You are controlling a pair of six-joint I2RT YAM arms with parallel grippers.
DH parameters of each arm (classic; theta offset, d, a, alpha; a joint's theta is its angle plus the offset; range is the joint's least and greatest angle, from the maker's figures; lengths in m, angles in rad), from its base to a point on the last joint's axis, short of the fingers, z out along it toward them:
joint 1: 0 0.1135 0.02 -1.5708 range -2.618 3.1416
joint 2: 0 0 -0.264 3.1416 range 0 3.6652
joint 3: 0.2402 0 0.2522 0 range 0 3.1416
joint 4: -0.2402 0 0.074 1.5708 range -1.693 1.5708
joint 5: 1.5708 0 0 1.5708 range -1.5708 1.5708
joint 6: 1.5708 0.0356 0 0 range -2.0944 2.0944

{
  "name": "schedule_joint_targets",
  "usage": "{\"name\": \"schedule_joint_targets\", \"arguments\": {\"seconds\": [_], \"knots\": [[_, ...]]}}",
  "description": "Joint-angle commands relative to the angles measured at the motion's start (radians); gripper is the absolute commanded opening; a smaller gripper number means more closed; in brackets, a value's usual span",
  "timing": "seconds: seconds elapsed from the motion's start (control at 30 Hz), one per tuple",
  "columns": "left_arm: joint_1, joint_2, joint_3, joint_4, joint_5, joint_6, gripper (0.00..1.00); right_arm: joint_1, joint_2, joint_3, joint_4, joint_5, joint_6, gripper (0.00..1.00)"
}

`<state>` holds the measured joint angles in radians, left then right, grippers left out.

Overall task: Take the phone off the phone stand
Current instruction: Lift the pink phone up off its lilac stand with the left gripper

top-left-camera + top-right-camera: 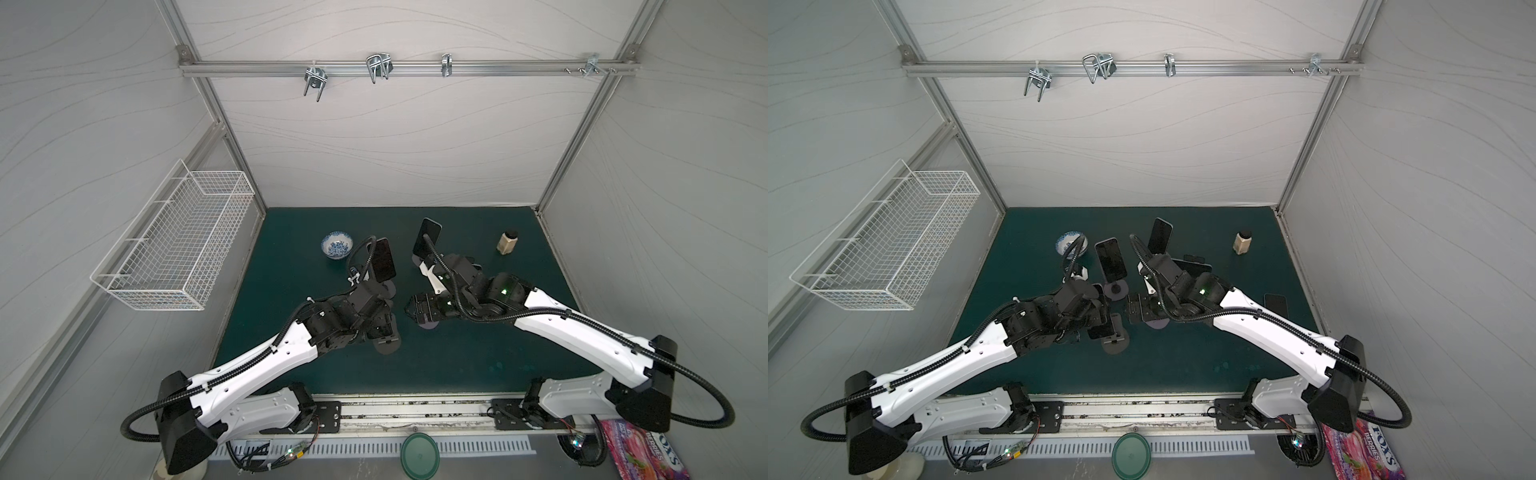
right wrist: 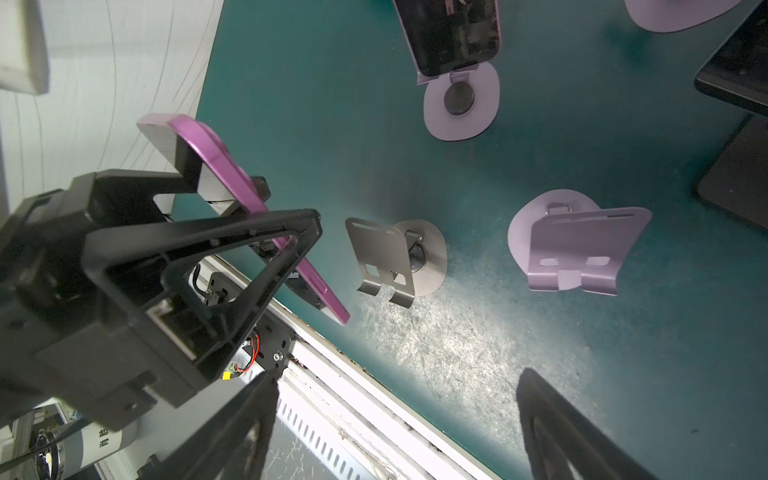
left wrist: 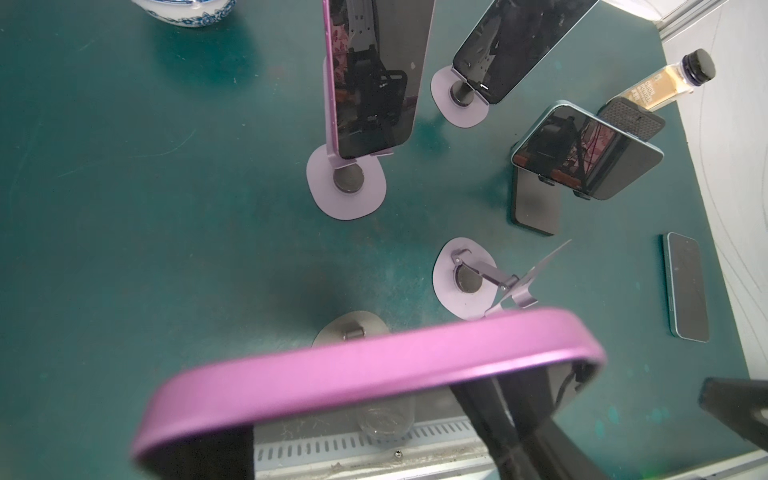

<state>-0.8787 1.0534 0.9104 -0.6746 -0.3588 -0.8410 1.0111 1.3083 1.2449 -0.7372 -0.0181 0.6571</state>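
We are clamping our left end effector (image 2: 276, 203) on the purple phone (image 3: 374, 365), holding it clear of the empty grey phone stand (image 2: 386, 257); our right end effector (image 2: 399, 382) is hovering nearby, jaws apart.

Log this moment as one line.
left gripper: shut on purple phone | grey stand: empty | right gripper: open, empty

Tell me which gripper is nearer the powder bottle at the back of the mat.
Right. The right gripper sits nearer the robot and left of the bottle; the left gripper, holding the purple phone, is even farther left.
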Motion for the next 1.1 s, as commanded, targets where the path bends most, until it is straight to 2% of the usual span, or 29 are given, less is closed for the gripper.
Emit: {"name": "schedule_joint_targets", "arguments": {"seconds": [0.0, 0.4, 0.8, 1.07], "knots": [[0.003, -0.033, 0.001, 0.011, -0.010, -0.010, 0.61, 0.014, 0.008, 0.015, 0.039, -0.001, 0.013, 0.91], [0.003, -0.065, -0.010, -0.021, 0.015, -0.006, 0.61, 0.014, 0.023, 0.012, 0.092, -0.030, 0.009, 0.90], [0.019, -0.127, -0.017, -0.100, -0.007, 0.027, 0.60, 0.026, 0.095, 0.067, 0.122, -0.094, -0.016, 0.89], [0.029, -0.160, -0.026, -0.126, -0.011, 0.037, 0.59, 0.038, 0.102, 0.048, 0.167, -0.117, 0.006, 0.88]]}}
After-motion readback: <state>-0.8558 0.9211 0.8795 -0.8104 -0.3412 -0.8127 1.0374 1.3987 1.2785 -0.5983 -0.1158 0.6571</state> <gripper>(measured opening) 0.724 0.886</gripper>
